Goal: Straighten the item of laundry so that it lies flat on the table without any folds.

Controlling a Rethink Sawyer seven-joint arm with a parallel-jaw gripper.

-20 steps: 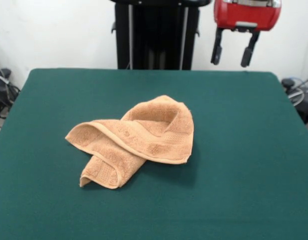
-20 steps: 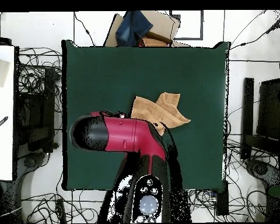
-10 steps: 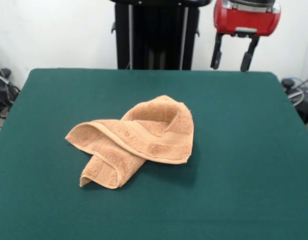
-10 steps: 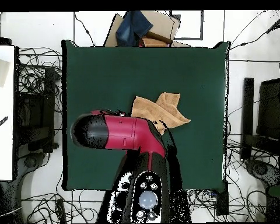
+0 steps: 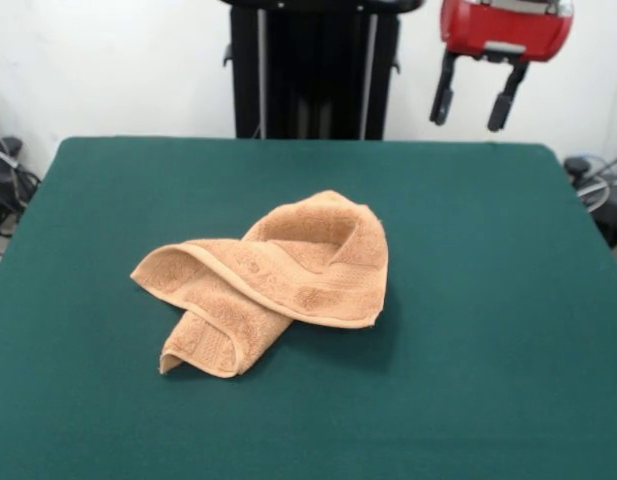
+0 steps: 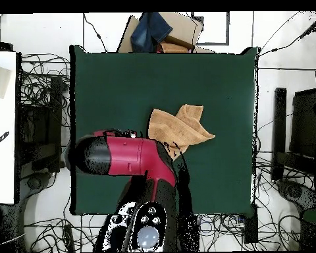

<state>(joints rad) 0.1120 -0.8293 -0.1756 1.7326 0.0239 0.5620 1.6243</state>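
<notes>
Orange-tan towel (image 5: 273,278) near middle of green table (image 5: 488,300), crumpled and folded over itself. Long axis diagonal in front view: from near-left end, doubled under, up to rounded hump at far right. Border band crossing top fold from left corner to right corner. Overhead view: towel (image 6: 180,126) just beyond red arm (image 6: 131,157), partly beside it. Gripper (image 5: 475,98) high at far right, above table's far edge, well apart from towel; fingers spread wide, holding nothing.

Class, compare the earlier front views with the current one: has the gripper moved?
Yes. The gripper, open and empty, has shifted slightly right, away from the towel, which lies unmoved.
</notes>
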